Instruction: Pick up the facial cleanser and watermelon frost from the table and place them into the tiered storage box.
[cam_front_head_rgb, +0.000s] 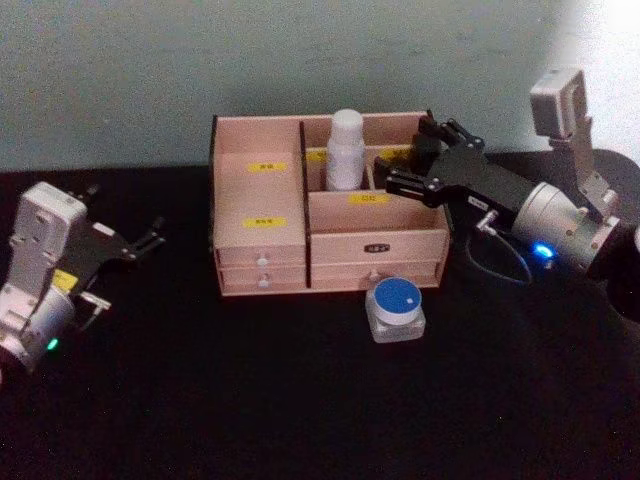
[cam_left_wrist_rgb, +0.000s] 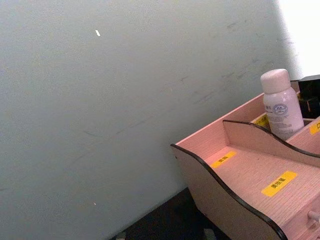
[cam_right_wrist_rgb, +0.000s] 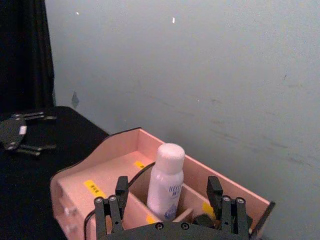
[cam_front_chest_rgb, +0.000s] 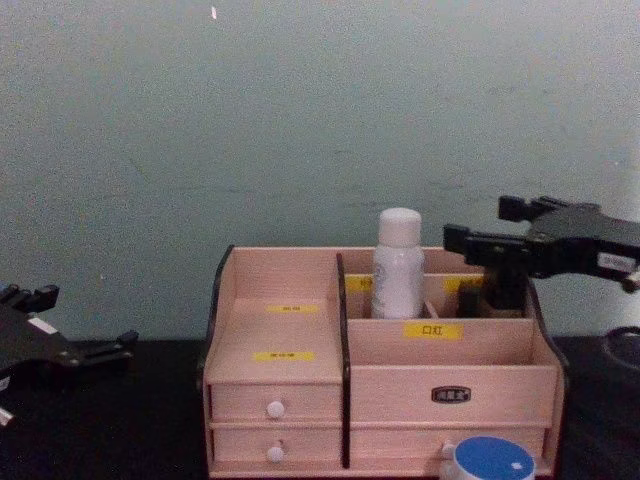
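Observation:
A white bottle (cam_front_head_rgb: 345, 150) (cam_front_chest_rgb: 398, 265) (cam_right_wrist_rgb: 166, 182) (cam_left_wrist_rgb: 281, 105) with a white cap stands upright in a back compartment of the tiered storage box (cam_front_head_rgb: 260, 240) (cam_front_chest_rgb: 290, 340). A round jar (cam_front_head_rgb: 397, 308) (cam_front_chest_rgb: 488, 462) with a blue lid sits on the table just in front of the box's right drawers. Which of the two is the facial cleanser and which the watermelon frost, I cannot tell. My right gripper (cam_front_head_rgb: 408, 152) (cam_front_chest_rgb: 478, 225) hovers open over the box's back right corner, just right of the bottle and apart from it. My left gripper (cam_front_head_rgb: 152, 236) rests open at the far left.
The black table (cam_front_head_rgb: 300, 400) runs wide in front of the box and to both sides. A pale green wall (cam_front_chest_rgb: 300, 120) stands close behind the box. The box's left stepped shelves (cam_left_wrist_rgb: 250, 175) and front right tray hold nothing.

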